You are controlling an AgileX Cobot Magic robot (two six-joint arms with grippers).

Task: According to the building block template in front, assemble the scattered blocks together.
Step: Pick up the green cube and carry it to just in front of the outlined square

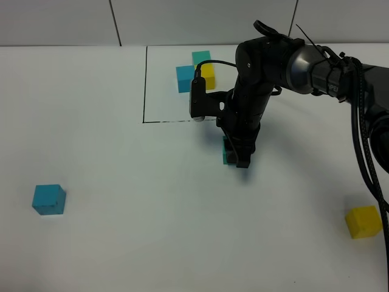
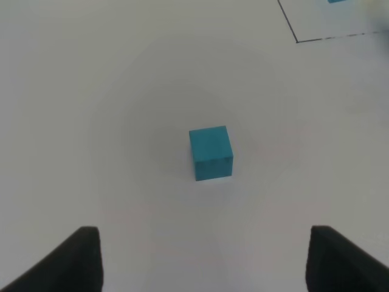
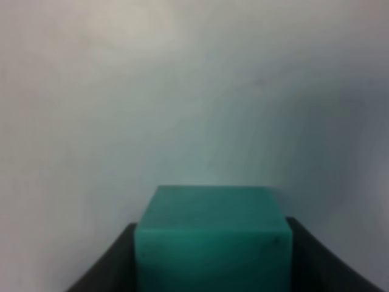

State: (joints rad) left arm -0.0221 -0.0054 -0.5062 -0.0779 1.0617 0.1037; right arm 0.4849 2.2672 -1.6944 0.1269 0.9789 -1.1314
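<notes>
Near the middle of the white table [image 1: 152, 243], just on the near side of the drawn black rectangle [image 1: 145, 85], the right gripper [image 1: 238, 157] was pointed downward. Its jaws were closed on the teal-green cube [image 1: 225, 152], which was seen in the right wrist view clasped between two dark fingers [image 3: 115, 261], one on each side; whether that cube rested on the surface or was held just above it could not be told.

At the far side, inside the rectangle, the building block template [image 1: 197, 72] was laid out as a joined cluster; a blue cube was set at its left, a teal-green one at its far edge and a yellow one at its right, partly hidden by the arm.

The sky-blue cube [image 1: 48, 199] was left alone at the near left of the table, well apart from everything else. It was centred in the left wrist view, where the left gripper [image 2: 206, 261] was held up short of it with its black fingertips [image 2: 82, 258] spread wide and nothing between them. The yellow cube [image 1: 363, 221] was placed at the near right, close to the table's edge, untouched.
</notes>
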